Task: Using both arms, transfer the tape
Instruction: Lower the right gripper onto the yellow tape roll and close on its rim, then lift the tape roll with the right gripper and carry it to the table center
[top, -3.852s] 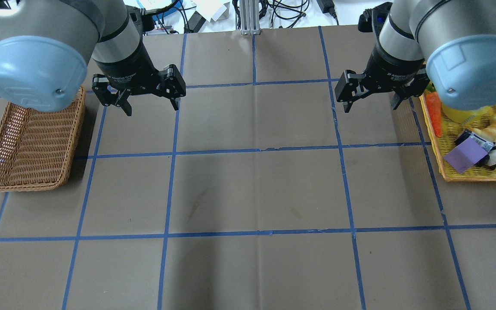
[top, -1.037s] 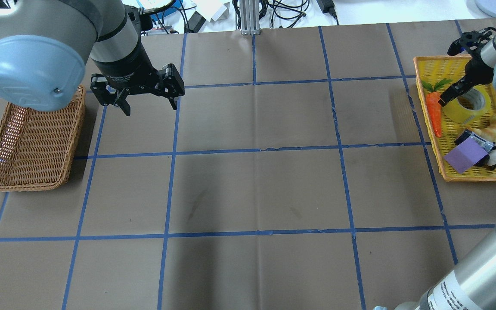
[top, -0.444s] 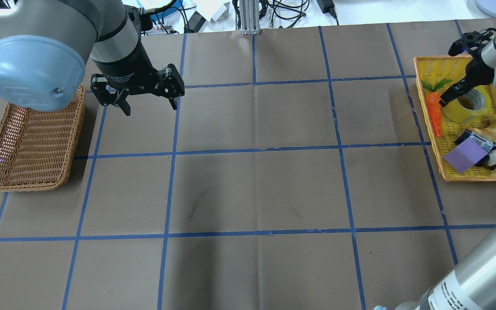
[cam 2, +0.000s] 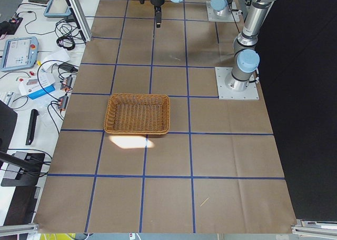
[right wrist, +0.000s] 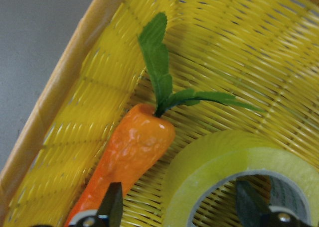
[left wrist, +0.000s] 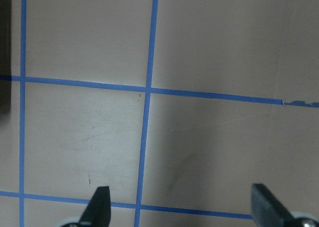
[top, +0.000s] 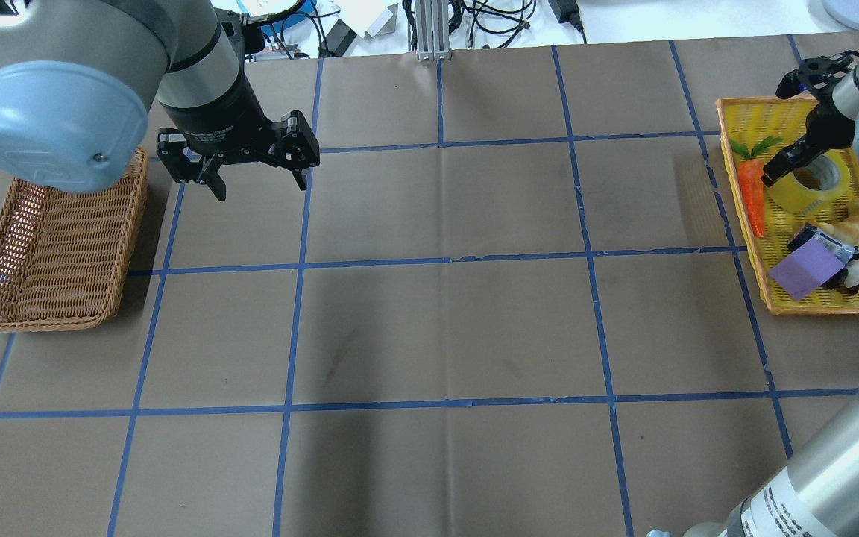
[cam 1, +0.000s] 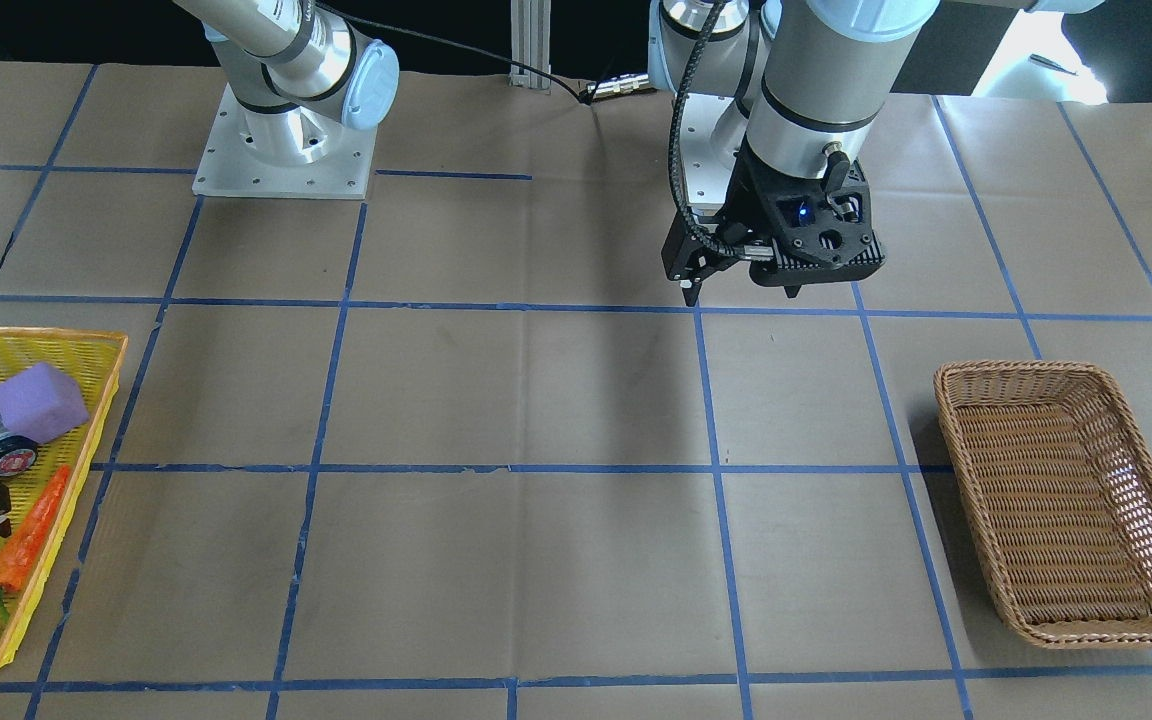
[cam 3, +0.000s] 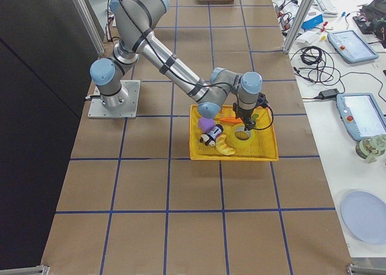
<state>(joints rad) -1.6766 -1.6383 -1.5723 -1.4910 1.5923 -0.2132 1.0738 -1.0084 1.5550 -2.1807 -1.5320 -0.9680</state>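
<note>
The yellow tape roll (top: pixel 810 186) lies flat in the yellow basket (top: pixel 810 307) at the right edge, next to the orange carrot (top: pixel 751 194). My right gripper (top: pixel 793 170) is starting to close, down at the roll. In the right wrist view one finger (right wrist: pixel 112 207) stands between the carrot (right wrist: pixel 129 152) and the tape (right wrist: pixel 209 167), and the other finger (right wrist: pixel 249 202) is inside the core. My left gripper (top: pixel 262 190) is open and empty above the table, beside the wicker basket (top: pixel 131 224). It also shows in the left wrist view (left wrist: pixel 182 209).
The yellow basket also holds a purple block (top: pixel 802 270), a croissant (top: pixel 858 220) and a small black-and-white toy (top: pixel 854 270). The wicker basket (cam 1: pixel 956 400) holds nothing. Brown paper with blue tape grid lines covers the table. Cables and devices lie beyond its far edge.
Since 3.9 s ago my right arm has swung from above the table out to the yellow basket and onto the tape. Over the last second my right gripper has moved slightly and begun to close. The left arm stayed still.
</note>
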